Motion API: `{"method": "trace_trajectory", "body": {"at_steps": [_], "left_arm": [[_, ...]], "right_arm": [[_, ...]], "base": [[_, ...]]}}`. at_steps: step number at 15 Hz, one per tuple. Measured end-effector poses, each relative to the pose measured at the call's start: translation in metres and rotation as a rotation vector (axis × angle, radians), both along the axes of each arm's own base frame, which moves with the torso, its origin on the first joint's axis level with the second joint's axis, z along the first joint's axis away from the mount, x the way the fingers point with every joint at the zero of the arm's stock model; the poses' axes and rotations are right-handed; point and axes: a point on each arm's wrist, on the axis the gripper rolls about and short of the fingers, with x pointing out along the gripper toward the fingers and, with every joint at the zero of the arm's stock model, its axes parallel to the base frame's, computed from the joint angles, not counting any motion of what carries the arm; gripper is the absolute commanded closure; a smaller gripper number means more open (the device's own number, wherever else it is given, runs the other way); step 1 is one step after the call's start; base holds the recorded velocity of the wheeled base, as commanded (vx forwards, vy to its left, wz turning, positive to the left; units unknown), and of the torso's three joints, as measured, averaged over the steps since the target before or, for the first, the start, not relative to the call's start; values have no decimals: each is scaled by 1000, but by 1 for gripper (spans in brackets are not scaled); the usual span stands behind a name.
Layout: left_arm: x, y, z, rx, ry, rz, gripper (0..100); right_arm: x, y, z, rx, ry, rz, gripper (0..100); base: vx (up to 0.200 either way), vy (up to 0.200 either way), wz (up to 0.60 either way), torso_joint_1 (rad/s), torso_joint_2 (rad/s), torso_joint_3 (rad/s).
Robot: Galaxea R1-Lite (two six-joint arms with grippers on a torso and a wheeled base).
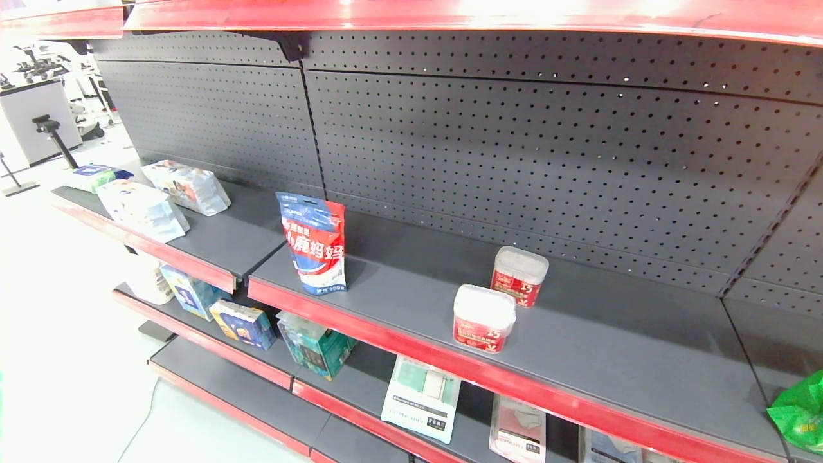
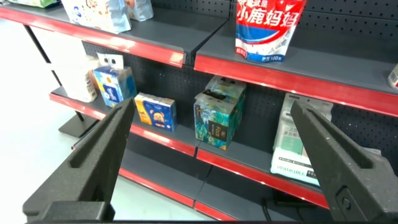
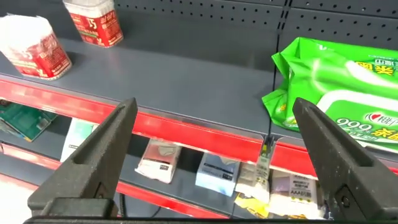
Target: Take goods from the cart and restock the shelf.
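bright overhead light glares off the top shelf lip (image 1: 450, 13) above the pouch (image 1: 313, 243); the floor (image 1: 51, 321) left of the pouch is blown out white; a soft shadow lies right of it; far edges perhaps bow.

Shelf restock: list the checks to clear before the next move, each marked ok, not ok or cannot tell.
1. Left hand open and empty: ok.
2. Right hand open and empty: ok.
3. Goods held ready for placing: not ok, neither hand holds any.
4. Cart's position: cannot tell.
5. Bare shelf space between the red-labelled tubs and the green wipes pack: ok.
6. Red-and-blue pouch standing upright: ok.
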Motion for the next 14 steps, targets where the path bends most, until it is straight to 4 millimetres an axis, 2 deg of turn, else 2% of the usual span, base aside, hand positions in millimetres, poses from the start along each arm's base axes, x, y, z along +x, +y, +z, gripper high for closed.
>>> {"method": "trace_trajectory", "body": {"at_steps": [10, 14], "left_arm": [[0, 0, 0, 1, -1, 0, 0], [0, 0, 0, 0, 2, -2, 0]], "right_arm": [[0, 0, 0, 1, 1, 0, 0], [0, 0, 0, 2, 2, 0, 0]], "base": [[0, 0, -600, 5, 1, 1], [0, 0, 0, 0, 0, 0]]}}
